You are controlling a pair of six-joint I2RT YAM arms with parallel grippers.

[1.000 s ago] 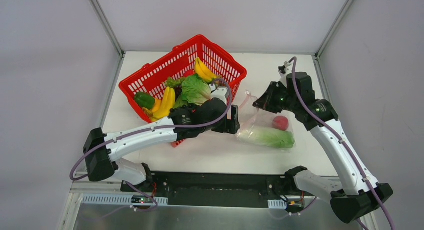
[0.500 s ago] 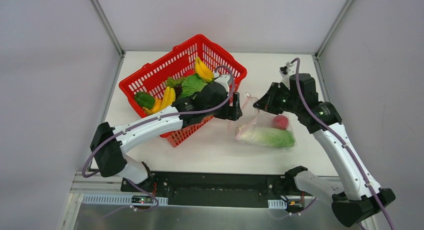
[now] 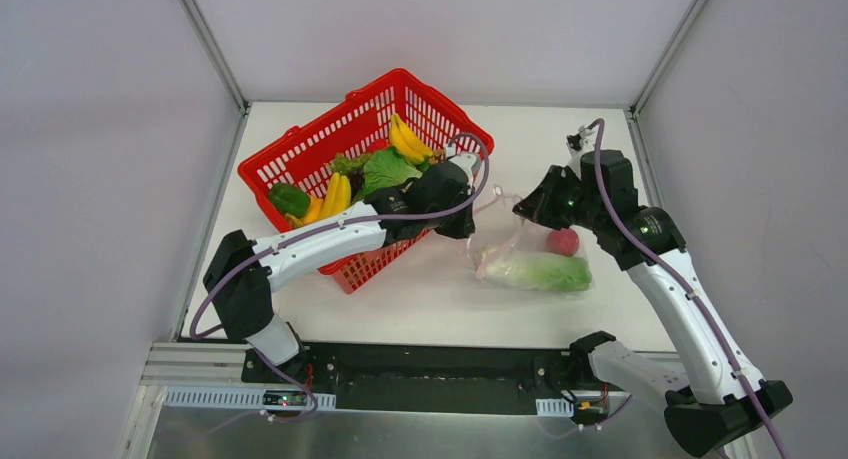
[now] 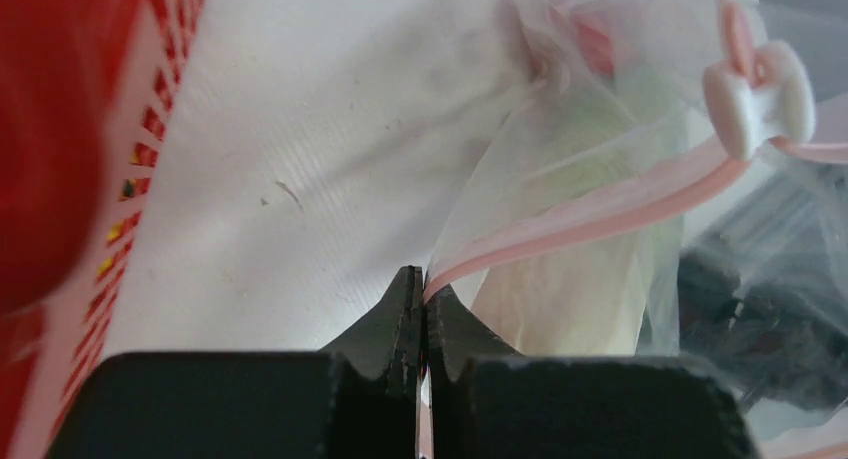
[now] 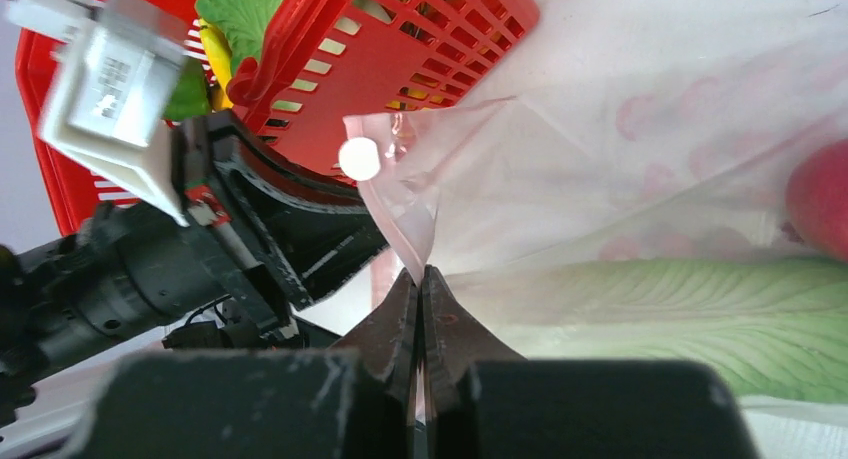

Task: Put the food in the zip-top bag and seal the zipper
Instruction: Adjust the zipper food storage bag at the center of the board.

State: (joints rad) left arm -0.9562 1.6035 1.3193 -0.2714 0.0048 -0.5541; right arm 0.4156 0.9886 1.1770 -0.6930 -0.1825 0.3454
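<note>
My left jaws are pressed together on the zipper (image 4: 590,214), pinching the pink strip right at their tips. Its pale slider (image 4: 760,99) sits further along the strip, clear of the grip. My right jaws are clamped too, on a pinkish fold of the zip-top bag (image 5: 600,179) at its mouth edge. Between the two grips the mouth end is held up, while the body of the bag lies on the table (image 3: 430,299), just right of the red basket (image 3: 300,159). Inside the bag I see the long white-green cabbage (image 3: 540,272) with a red fruit (image 3: 562,242) beside it. The basket holds bananas (image 3: 408,139), leafy greens (image 3: 385,171) and a green pepper (image 3: 289,199). My left arm (image 3: 320,244) reaches across the basket's near corner.
</note>
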